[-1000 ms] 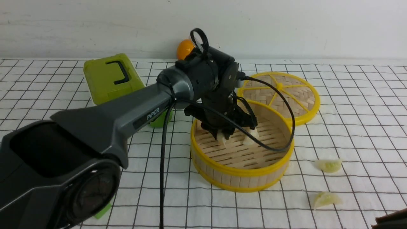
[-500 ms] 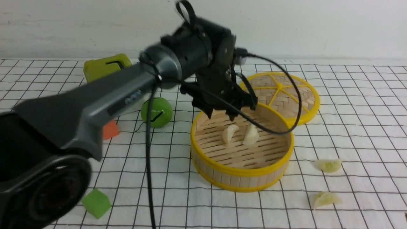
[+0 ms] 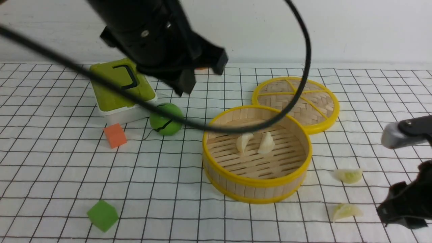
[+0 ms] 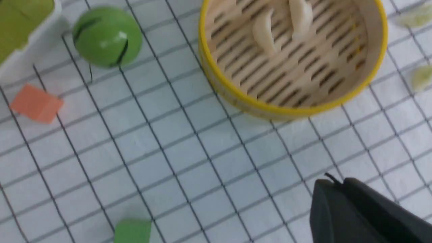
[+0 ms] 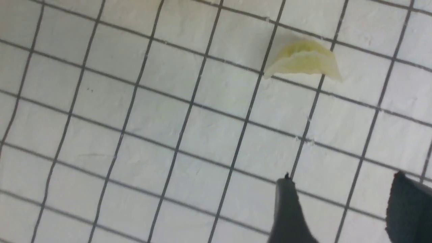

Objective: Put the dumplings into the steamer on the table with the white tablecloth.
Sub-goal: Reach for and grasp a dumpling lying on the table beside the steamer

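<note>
so my right gripper [image 5: 342, 175] sits low right of the steamer [image 3: 256, 184], jaws apart and empty, two green dumplings [image 3: 346, 212] [image 3: 347, 175] also right of it on the cloth [image 3: 168, 175], two white dumplings [image 3: 243, 141] [image 3: 266, 143] inside it, left gripper [image 4: 337, 184] high to its left, jaws together

Your left arm [image 3: 148, 30] is a glossy black housing with hard, blocky edges and one small bright screw [image 3: 144, 33] in its face. A thick black cable [image 3: 307, 54] loops off it. Your right arm [image 3: 393, 135] has a rounded silver-grey link joined to black. The right gripper [image 5: 343, 182] has two matte black fingers [image 5: 287, 216], tapered to points.
</note>
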{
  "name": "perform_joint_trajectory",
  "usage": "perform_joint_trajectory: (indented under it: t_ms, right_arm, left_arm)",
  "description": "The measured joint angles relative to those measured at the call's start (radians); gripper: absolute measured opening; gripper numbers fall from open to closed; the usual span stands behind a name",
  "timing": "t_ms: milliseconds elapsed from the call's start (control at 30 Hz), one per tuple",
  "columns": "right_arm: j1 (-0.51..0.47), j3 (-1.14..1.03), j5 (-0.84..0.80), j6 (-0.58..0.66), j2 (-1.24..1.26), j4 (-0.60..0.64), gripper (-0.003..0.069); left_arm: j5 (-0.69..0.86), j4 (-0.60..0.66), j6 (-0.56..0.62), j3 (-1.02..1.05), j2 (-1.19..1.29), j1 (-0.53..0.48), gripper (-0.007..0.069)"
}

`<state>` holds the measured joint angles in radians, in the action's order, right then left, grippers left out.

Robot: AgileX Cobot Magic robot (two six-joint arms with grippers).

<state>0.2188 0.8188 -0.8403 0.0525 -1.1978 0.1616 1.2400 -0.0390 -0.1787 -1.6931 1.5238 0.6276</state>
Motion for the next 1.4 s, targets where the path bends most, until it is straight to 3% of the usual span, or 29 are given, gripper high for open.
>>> perform_joint_trajectory:
  t_ms: [300,500,667,933,1400]
  right_arm:
    - [0.0,0.037,0.147,-0.091,-0.287,0.019,0.0408]
    - [0.0,0.121,0.153,-0.094,-0.399,0.024,0.0408]
    - [0.0,0.138,0.157,-0.094,-0.457,0.025,0.042]
    - [0.0,0.146,0.168,-0.112,-0.487,0.02,0.0528]
    - [0.0,0.146,0.13,-0.145,-0.491,0.007,0.0538]
  left_arm:
    - [-0.099,0.005,0.002,0.571,-0.387,0.001,-0.0013]
    - [-0.138,0.006,-0.008,0.766,-0.552,0.001,-0.0013]
    - [-0.141,0.006,-0.02,0.804,-0.61,0.001,-0.0013]
    - [-0.142,0.005,-0.02,0.804,-0.613,0.001,-0.0013]
    - [-0.138,0.005,-0.021,0.805,-0.613,0.001,-0.0013]
